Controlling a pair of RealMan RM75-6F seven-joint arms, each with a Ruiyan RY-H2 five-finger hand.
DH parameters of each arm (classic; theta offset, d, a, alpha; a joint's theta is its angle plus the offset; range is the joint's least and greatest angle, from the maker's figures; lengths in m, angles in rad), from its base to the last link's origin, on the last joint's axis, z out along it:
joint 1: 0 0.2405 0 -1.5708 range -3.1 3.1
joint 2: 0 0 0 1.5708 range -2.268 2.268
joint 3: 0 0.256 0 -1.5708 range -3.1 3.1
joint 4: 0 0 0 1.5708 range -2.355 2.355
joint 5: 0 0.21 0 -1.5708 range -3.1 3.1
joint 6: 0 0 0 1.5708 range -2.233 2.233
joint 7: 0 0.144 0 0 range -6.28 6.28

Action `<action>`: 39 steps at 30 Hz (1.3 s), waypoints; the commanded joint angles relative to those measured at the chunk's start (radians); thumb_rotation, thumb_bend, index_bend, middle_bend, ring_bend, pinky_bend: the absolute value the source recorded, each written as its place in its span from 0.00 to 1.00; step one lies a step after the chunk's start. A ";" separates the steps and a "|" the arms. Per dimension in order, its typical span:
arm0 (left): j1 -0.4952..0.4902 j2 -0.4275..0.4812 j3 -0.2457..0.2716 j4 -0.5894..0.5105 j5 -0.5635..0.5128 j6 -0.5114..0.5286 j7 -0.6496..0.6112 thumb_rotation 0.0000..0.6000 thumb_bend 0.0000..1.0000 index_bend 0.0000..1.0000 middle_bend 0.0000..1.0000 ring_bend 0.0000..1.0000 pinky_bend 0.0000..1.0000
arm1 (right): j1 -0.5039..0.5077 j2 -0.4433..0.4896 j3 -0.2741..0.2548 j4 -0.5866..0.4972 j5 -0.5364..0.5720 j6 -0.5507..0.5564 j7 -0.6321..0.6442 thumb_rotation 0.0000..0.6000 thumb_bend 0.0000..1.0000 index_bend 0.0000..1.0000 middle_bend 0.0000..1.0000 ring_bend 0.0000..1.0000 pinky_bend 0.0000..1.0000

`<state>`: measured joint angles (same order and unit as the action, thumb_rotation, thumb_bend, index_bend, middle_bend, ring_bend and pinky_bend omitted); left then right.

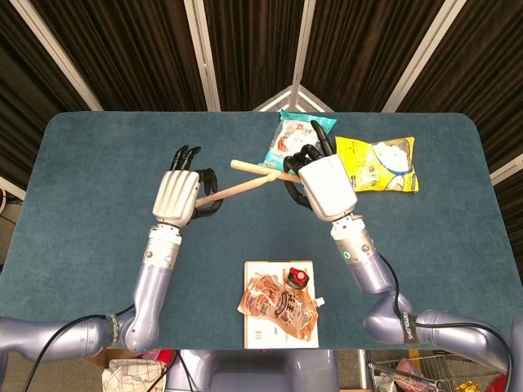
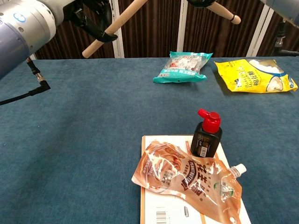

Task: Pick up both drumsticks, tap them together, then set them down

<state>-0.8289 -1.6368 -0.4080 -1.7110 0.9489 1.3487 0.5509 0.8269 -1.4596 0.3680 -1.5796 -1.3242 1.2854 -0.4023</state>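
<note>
Both drumsticks are held in the air above the middle of the table, toward its far edge: one drumstick is gripped by the left hand and the other drumstick by the right hand. In the head view the two sticks are seen crossed near their tips, though actual contact cannot be confirmed there, and in the chest view their ends appear apart. The pick-up is judged done and the tapping in hand or just finished, while setting both sticks down on the table is left.
</note>
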 commanded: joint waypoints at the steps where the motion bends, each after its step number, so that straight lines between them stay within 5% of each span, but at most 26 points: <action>1: 0.045 0.084 0.058 -0.013 0.053 -0.012 -0.007 1.00 0.46 0.69 0.64 0.10 0.00 | -0.019 0.018 -0.006 0.009 0.001 0.008 0.018 1.00 0.53 0.67 0.68 0.40 0.00; 7: 0.136 0.222 0.170 0.083 0.157 -0.015 -0.049 1.00 0.46 0.69 0.63 0.10 0.00 | -0.067 0.038 -0.056 0.069 -0.025 0.021 0.077 1.00 0.53 0.67 0.68 0.40 0.00; 15: 0.196 0.263 0.246 0.280 0.193 -0.067 -0.129 1.00 0.46 0.68 0.62 0.10 0.00 | -0.085 -0.023 -0.126 0.230 -0.089 0.030 0.106 1.00 0.53 0.67 0.68 0.40 0.00; 28: 0.200 0.125 0.334 0.662 0.257 -0.195 -0.159 1.00 0.46 0.68 0.62 0.10 0.00 | -0.081 -0.175 -0.237 0.464 -0.150 -0.052 0.106 1.00 0.54 0.68 0.68 0.40 0.00; 39: 0.169 -0.029 0.313 0.908 0.269 -0.315 -0.269 1.00 0.46 0.68 0.61 0.10 0.00 | -0.062 -0.319 -0.245 0.603 -0.116 -0.157 0.068 1.00 0.54 0.68 0.68 0.40 0.00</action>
<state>-0.6464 -1.6226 -0.0807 -0.8527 1.2221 1.0747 0.3235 0.7526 -1.7483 0.1173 -0.9923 -1.4593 1.1655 -0.3178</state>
